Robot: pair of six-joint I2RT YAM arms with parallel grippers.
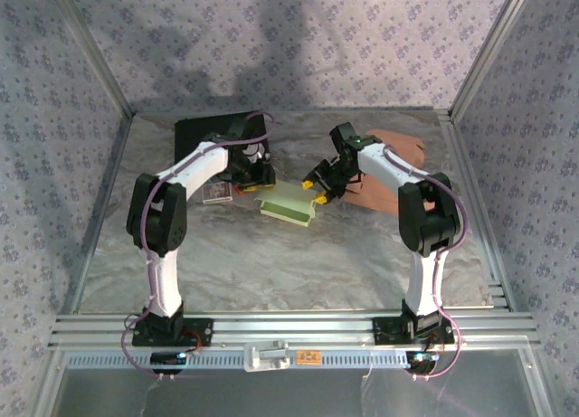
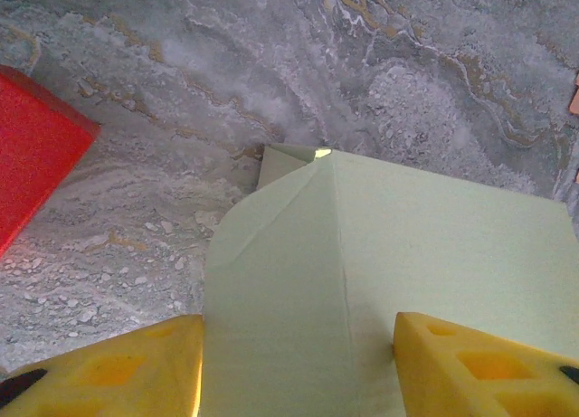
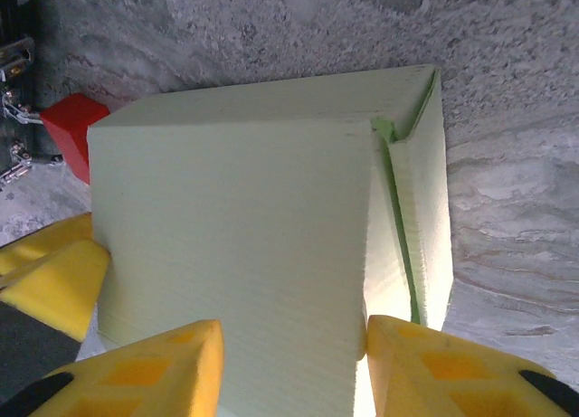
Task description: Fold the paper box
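The pale green paper box (image 1: 289, 204) lies partly folded at the table's middle, between my two grippers. My left gripper (image 1: 261, 185) is at its left end. In the left wrist view the yellow fingers (image 2: 136, 363) stand apart on either side of a raised flap, resting against the box (image 2: 434, 245); the left gripper (image 2: 298, 331) is open. My right gripper (image 1: 318, 191) is at the box's right end. It (image 3: 291, 331) is open, with its fingertips against an upright panel of the box (image 3: 235, 200), the right one at the panel's edge.
A small red box (image 1: 217, 195) (image 2: 32, 155) (image 3: 77, 118) sits just left of the paper box. A black mat (image 1: 204, 132) lies at the back left and a brown pad (image 1: 398, 150) at the back right. Metal rails border the table.
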